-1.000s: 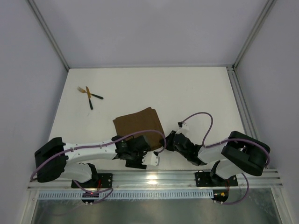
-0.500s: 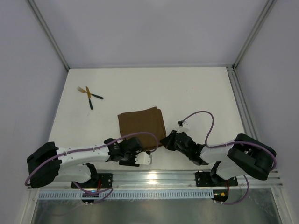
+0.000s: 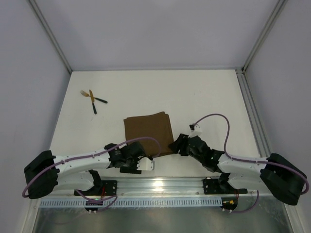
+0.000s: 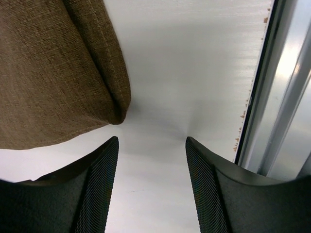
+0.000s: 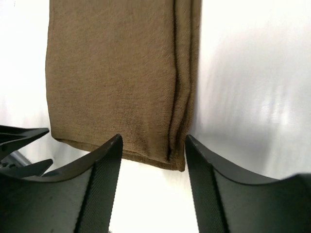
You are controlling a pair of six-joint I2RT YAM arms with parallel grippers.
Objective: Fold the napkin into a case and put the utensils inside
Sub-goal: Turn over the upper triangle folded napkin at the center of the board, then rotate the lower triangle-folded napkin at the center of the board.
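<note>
overhead view of a white table (image 3: 204, 97) with two robot arms reaching in from its near edge. the napkin (image 3: 148, 133), a brown cloth, lies flat near the middle of the table, folded into a layered, roughly square pad, with stacked edges showing along its right side. the utensils (image 3: 93, 99), two slim pieces with gold heads and black handles, lie crossed at the far left, well apart from the cloth and untouched.

the left gripper (image 4: 151, 143) sits low just beside the napkin's near left corner, jaws apart and holding nothing, with bare table between its fingers. the right gripper (image 5: 153, 141) sits at the near right corner, jaws also apart and released. the cloth's layered edge lies just beyond its fingertips, not pinched.

the task appears to be mid-fold: the cloth is squared up but not yet a narrow pocket. the next move likely calls for taking hold of an edge or corner again and folding it across, keeping the layers aligned. loading the cutlery comes later.
</note>
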